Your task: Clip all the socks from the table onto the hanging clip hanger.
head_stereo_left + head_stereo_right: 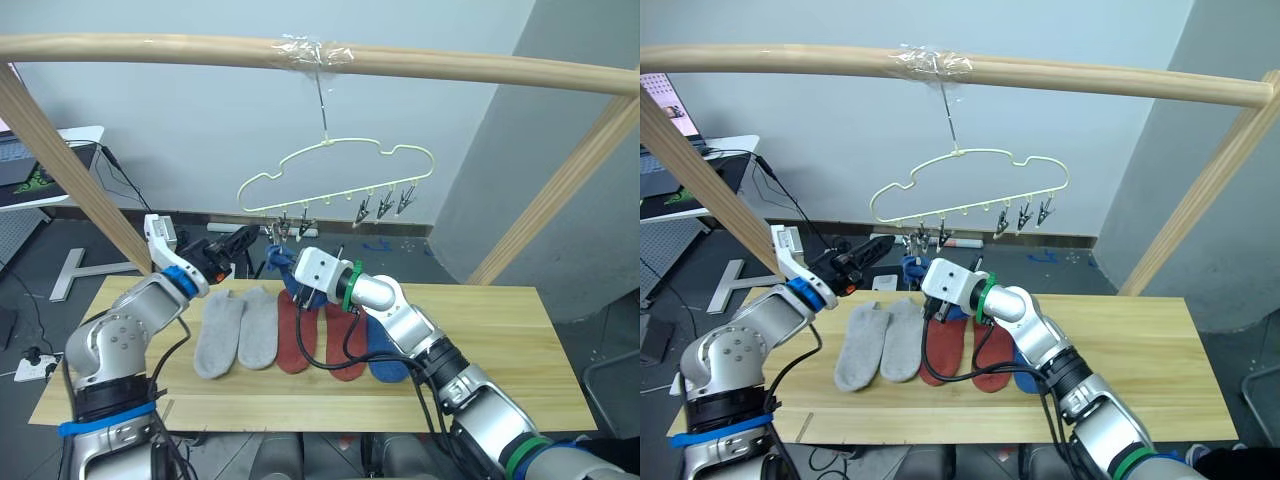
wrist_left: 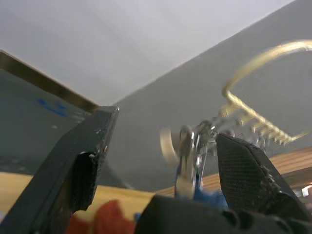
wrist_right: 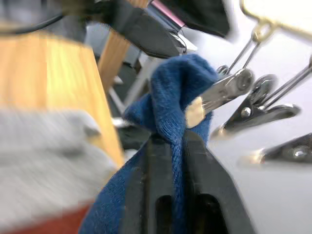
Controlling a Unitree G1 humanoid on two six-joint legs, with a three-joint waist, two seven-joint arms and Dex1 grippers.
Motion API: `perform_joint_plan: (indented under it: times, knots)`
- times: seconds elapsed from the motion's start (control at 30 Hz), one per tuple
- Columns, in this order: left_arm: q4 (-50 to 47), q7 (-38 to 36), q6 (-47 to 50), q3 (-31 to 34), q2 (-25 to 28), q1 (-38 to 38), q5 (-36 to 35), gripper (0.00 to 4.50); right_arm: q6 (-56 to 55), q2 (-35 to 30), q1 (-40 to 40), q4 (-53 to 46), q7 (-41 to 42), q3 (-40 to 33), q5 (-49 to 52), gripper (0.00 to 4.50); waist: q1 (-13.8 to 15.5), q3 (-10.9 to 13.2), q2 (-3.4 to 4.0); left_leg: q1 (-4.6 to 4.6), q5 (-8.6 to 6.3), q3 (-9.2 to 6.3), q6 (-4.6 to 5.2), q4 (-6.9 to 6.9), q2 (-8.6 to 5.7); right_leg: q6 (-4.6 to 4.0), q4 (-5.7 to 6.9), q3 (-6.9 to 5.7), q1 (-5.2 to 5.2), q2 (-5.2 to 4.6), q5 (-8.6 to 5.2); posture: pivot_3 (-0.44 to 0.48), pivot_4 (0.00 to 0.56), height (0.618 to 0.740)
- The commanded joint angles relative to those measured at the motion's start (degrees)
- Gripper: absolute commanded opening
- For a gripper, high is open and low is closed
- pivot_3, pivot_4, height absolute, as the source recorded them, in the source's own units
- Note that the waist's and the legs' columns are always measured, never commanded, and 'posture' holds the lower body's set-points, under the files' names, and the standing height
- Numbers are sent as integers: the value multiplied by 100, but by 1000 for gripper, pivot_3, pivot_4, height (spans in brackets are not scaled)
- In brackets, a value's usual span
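Note:
The pale-gold clip hanger (image 1: 340,168) hangs by its hook from the wooden pole. My right gripper (image 1: 281,264) is shut on a blue sock (image 3: 178,95) and holds it up against the leftmost clips (image 1: 283,228); one clip (image 3: 226,88) touches the sock's top fold. My left gripper (image 1: 248,238) is open beside that spot, and the clip (image 2: 187,156) stands between its fingers (image 2: 83,168). On the table (image 1: 520,340) lie two grey socks (image 1: 222,332), two rust red socks (image 1: 296,338) and another blue sock (image 1: 386,358), side by side.
A thick wooden pole frame (image 1: 150,50) spans the top, with slanted legs at the left (image 1: 70,170) and right (image 1: 560,190). Three free clips (image 1: 385,205) hang at the hanger's right end. A white desk (image 1: 60,160) stands behind on the left.

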Motion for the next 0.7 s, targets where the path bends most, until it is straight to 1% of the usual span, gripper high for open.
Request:
perform_joint_plan:
  times: [0.03,0.17,0.23,0.27,0.3,0.33,0.37,0.43,0.47,0.5,0.53,0.63,0.7]
  knots:
    - [-870,-234,-17,-153,142,145,-136,3722,267,68,28,-354,104,-246,355,1787,15,1,-2,-1,0,0,0,3,-2,2,-1,-1,2,-2,-1,227,132,740]
    - [-1250,-226,-238,-282,121,335,45,3722,535,12,231,-620,157,-291,503,3169,35,0,-2,-1,0,3,0,5,-7,7,-3,2,4,-10,-4,234,130,740]
    - [-1469,-314,-461,-495,167,503,338,3722,640,-69,387,-826,157,-329,540,3924,35,1,-1,0,0,3,0,4,-6,8,-3,2,3,-9,-4,238,129,740]
    - [-1612,-383,-662,-711,203,624,610,3722,740,-157,550,-1003,138,-405,598,4289,43,1,-1,1,0,2,0,2,-5,6,-2,0,3,-8,-5,243,129,740]
    - [-1737,-474,-993,-1015,216,754,998,3722,787,-336,768,-1239,125,-510,630,4490,53,1,-1,0,0,2,0,-1,-4,4,-2,0,0,-6,-7,243,129,740]
    - [-1806,-533,-1230,-1221,220,839,1260,3722,827,-461,917,-1410,119,-581,649,4490,67,2,1,0,0,1,-1,-2,-4,1,-2,-1,0,-6,-8,243,129,740]
    - [-1775,-457,-1670,-1427,111,893,1682,3722,868,-647,1119,-1694,144,-690,684,4490,104,3,3,0,0,1,-1,-8,-5,-2,-5,-1,0,-6,-10,241,130,740]
    - [-1615,-430,-2323,-1690,-76,959,2206,3722,1147,-866,1384,-2212,254,-855,898,4490,170,5,5,-1,-3,2,-6,-8,-10,-7,-5,0,0,-8,-13,230,130,740]
    - [-1504,-394,-2775,-1848,-149,978,2590,3722,1276,-961,1498,-2455,324,-933,1044,4490,178,7,5,-2,-3,4,-6,-7,-11,-8,-6,1,0,-8,-13,230,130,740]
    - [-1425,-389,-3077,-1946,-191,991,2841,3342,1373,-1012,1560,-2603,366,-973,1140,4500,189,7,6,-3,-3,6,-6,-6,-10,-6,-7,4,-1,-9,-14,230,130,740]
    - [-1352,-396,-3304,-1993,-222,999,3015,3153,1442,-1037,1590,-2695,379,-984,1187,4500,187,7,6,-2,-3,8,-6,-5,-10,-2,-7,6,-1,-9,-16,215,135,740]
    - [-769,75,-3855,-2258,-765,825,3573,2279,1538,-1356,1863,-3131,469,-1353,1473,4500,147,11,20,8,-3,16,-4,-6,0,3,-4,14,0,2,-19,200,138,740]
    - [-419,311,-4172,-2381,-1040,650,3932,2279,1690,-1546,1976,-3452,524,-1557,1687,4500,162,15,18,3,-3,12,-3,-2,-3,5,-4,10,1,12,-19,192,141,740]
